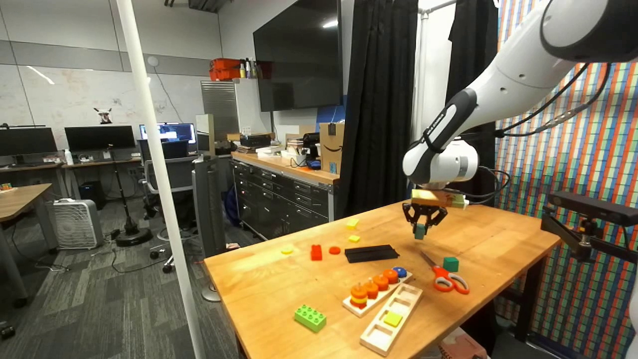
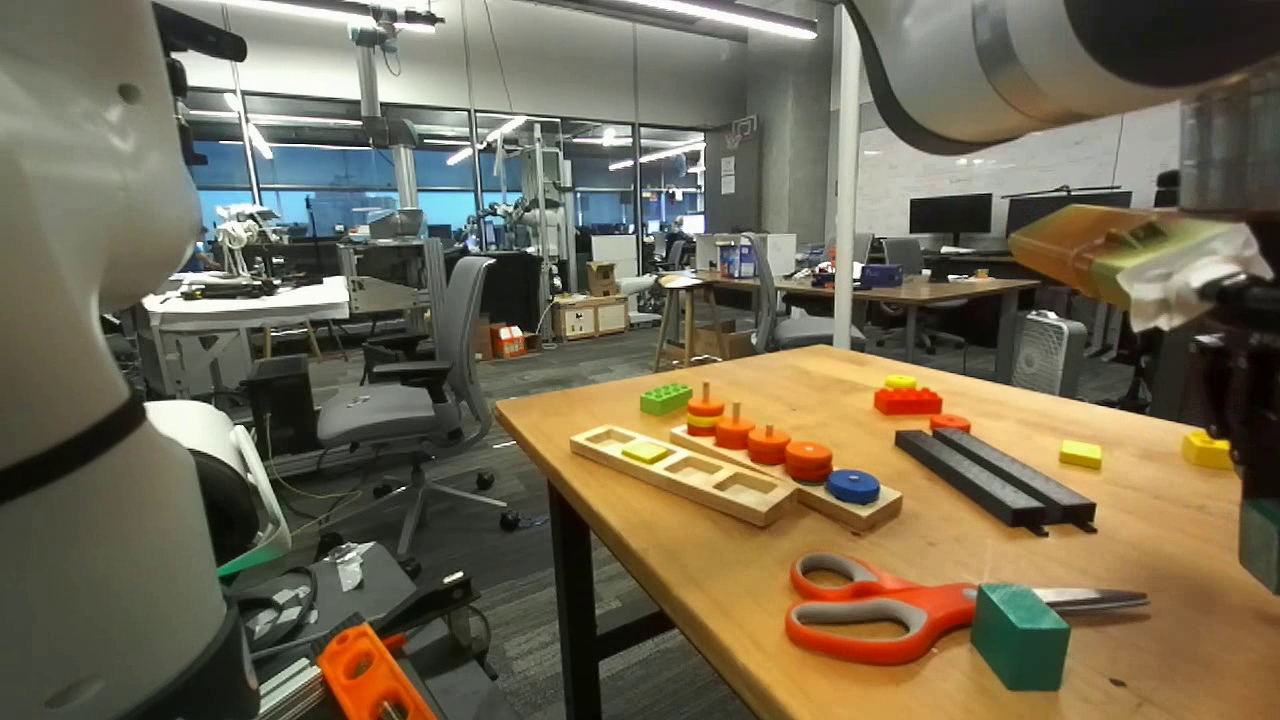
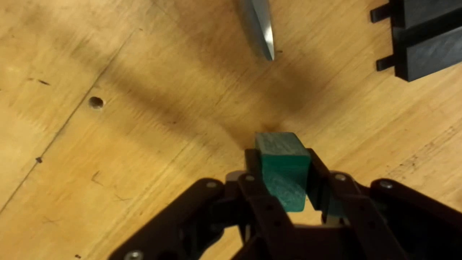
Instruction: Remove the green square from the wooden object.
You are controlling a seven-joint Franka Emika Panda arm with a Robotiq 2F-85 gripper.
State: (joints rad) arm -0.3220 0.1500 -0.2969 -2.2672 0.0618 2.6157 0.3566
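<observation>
A: Quick q, what's the claw [image 1: 420,229] doing?
B: Holding smth: a green block [image 3: 284,175], pinched btwn the fingers [image 3: 252,162], 1 each side.
A: Pos. of that block?
B: Up abv the table [image 1: 264,284], well apart fr. the wooden tray [image 2: 680,488]. Wrist view has the tip of the scissors [image 3: 262,27] near it, w/ a gap btwn.
A: What's in the tray?
B: A yellow square [image 2: 646,453], in the slot that's 2nd fr. the end nearer the green brick [image 2: 665,399].
A: & alongside?
B: A wooden peg board [image 2: 878,512]: orange rings [image 2: 769,447] on it, plus a blue ring [image 2: 853,486] nr 1 end.
A: Any other green on the table?
B: Yep, a second green block [image 2: 1020,640], just beside the scissors in both ext. views; can't tell if they touch. 2 black bars [image 2: 970,482] lie side by side near a red disc [image 2: 950,423] & a red brick [image 2: 908,401].
</observation>
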